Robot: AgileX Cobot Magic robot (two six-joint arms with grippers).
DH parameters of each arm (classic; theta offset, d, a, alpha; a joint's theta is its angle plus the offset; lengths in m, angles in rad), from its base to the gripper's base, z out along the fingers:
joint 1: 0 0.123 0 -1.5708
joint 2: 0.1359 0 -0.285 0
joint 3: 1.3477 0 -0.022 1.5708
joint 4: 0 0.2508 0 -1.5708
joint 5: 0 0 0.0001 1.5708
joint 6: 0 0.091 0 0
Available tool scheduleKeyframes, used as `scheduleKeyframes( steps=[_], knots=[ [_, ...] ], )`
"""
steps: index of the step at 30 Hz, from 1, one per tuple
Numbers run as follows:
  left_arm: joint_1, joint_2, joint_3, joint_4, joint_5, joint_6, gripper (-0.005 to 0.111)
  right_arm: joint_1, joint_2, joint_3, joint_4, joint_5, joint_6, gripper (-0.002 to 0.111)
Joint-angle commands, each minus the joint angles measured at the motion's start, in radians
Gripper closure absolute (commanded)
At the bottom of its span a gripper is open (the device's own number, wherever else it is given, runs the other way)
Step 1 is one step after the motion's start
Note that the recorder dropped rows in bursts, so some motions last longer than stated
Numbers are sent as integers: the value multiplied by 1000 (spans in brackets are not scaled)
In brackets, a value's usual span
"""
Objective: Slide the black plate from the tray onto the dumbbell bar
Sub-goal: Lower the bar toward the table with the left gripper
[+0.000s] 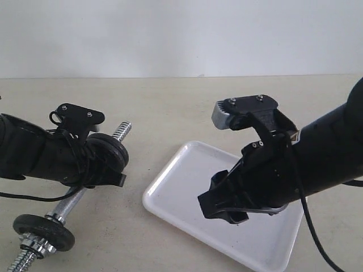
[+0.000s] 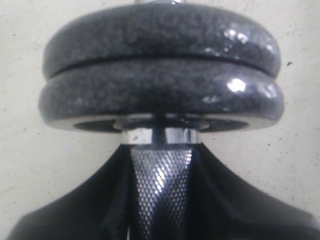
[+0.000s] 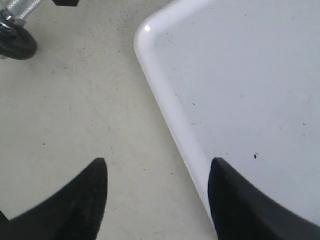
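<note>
At the near left, an end disc (image 1: 43,230) sits on the dumbbell bar (image 1: 65,207) beside a chrome collar (image 1: 32,247). From there the bar slants away to the right across the beige table (image 1: 170,107). The left gripper (image 1: 103,171) is clamped on the bar's knurled middle. In the left wrist view its fingers (image 2: 90,200) press the chrome from both sides. Just past those fingers the black plate (image 2: 160,40) is on the bar, lying flat against a second black disc (image 2: 160,95). In the exterior view the plate (image 1: 114,152) stands right of the gripper, and the bar's threaded tip (image 1: 123,130) pokes out beyond it. Well to the right lies the tray (image 1: 170,187), resting flat on the table at an angle. The right gripper (image 1: 224,208) hangs over the tray's edge with its jaws spread apart. The right wrist view shows the tray's rim (image 3: 165,100) running between the two fingers (image 3: 82,205).
</note>
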Motion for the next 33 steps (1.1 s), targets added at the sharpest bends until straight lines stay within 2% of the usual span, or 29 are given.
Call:
scheduleKeyframes(
  steps=[1, 6, 8, 10, 14, 33],
  knots=[
    [-1, -19, -23, 3, -22, -11, 102, 2, -4, 24, -2, -50, -12, 55],
    [-1, -19, -23, 3, -24, -11, 102, 2, -4, 24, -2, -62, -12, 56],
    [-1, -19, -23, 3, -23, -13, 102, 2, -4, 24, -2, -54, -12, 59],
    [-1, -19, -23, 3, -23, -21, 102, 2, -4, 24, -2, -45, -12, 71],
    [-1, -19, -23, 3, -17, -26, 102, 2, -4, 24, -2, -37, -12, 109],
    [-1, -19, -23, 5, -27, -59, 102, 2, -4, 24, -4, -11, -15, 108]
  ],
)
